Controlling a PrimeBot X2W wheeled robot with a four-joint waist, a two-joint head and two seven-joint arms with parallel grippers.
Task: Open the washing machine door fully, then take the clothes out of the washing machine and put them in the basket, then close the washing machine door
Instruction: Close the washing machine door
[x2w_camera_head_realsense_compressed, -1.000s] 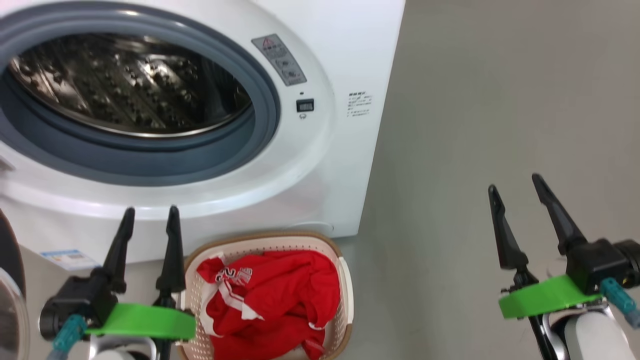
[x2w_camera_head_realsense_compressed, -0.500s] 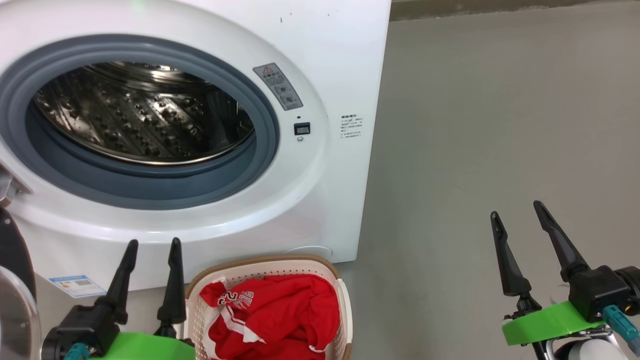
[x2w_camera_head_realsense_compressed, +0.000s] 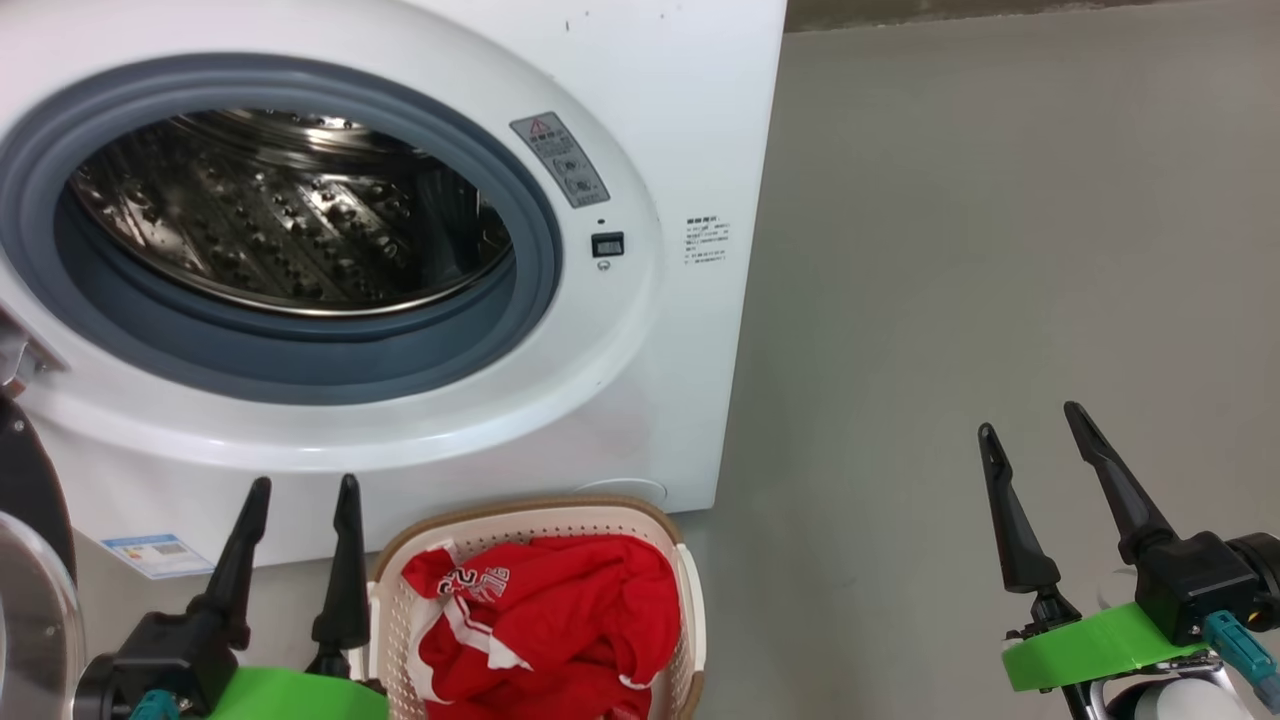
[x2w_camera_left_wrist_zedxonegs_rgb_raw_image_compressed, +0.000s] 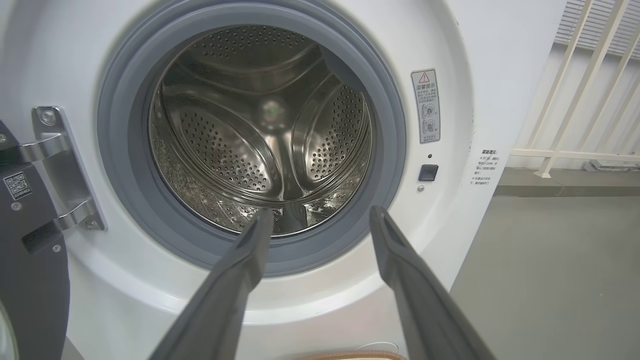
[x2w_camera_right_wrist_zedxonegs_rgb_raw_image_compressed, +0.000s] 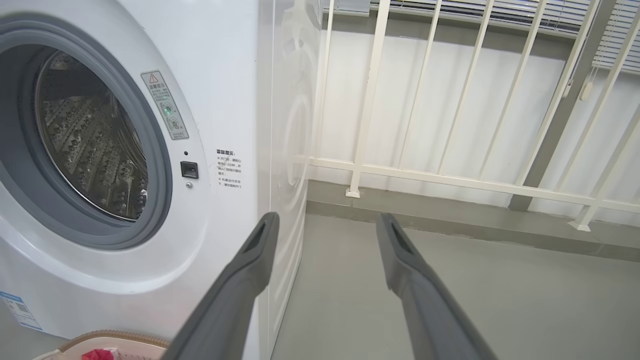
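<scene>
1. The grey floor is stretching bare to the right of the washing machine, with a white railing standing behind it.
2. The left gripper is hovering in front of the washing machine, below its opening, jaws parted and holding nothing. The right gripper is hanging well off the machine's right side, jaws likewise parted and empty.
3. Compared with a second ago, the whole head view is framing the machine differently. The camera has moved; the things have not.
4. The clothes are lying in the basket at the foot of the washing machine, and its drum is looking empty.
5. The washing machine door is standing open at the machine's left, so I judge that closing it is the step remaining.
</scene>
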